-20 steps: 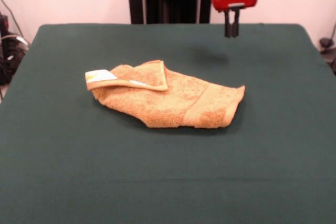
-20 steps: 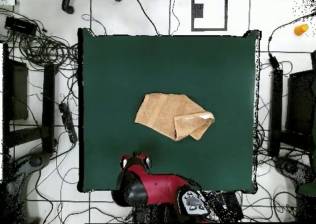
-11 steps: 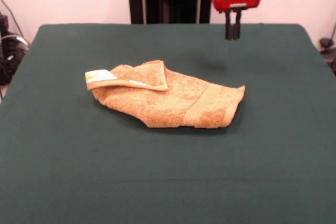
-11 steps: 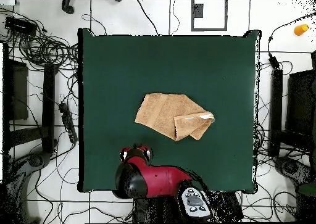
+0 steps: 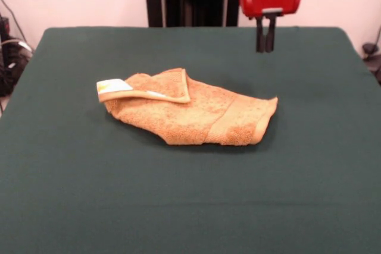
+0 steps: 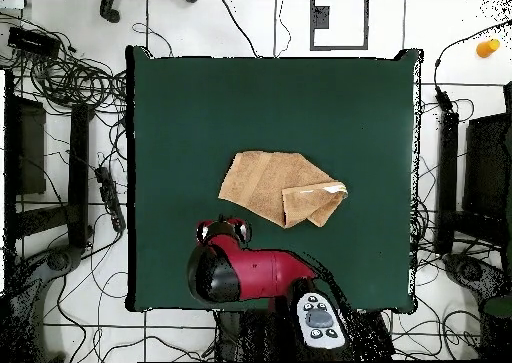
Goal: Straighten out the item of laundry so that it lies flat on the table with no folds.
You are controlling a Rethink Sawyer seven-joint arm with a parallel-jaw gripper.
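A: Start nearest the camera. What lies on the large dark green matte table point(image 5: 190, 206)?

B: The front stretch is bare cloth. Beyond that, about mid-table, sits the small orange-tan terry hand towel point(image 5: 196, 111). It is still rumpled: one corner is folded back over the towel's body on its left end in the front view, with the small white label point(image 5: 113, 85) showing at the tip of that flap. A smoother woven band point(image 5: 229, 117) crosses it near the other end.

A: So what does the step call for?

B: I judge this to be the approach. The fold is the thing to undo, so the pinch is best taken on the turned-over flap alone, close to the label corner, then drawn outward away from the towel's middle, low over the table, so that the layer beneath stays put.

A: And the claw?

B: The red and black gripper point(image 5: 265, 44) hangs beyond the towel, above the table's far part, clear of the cloth. Its two dark fingers point(image 5: 261, 35) stand close together, nearly closed, with nothing between them and touching nothing.
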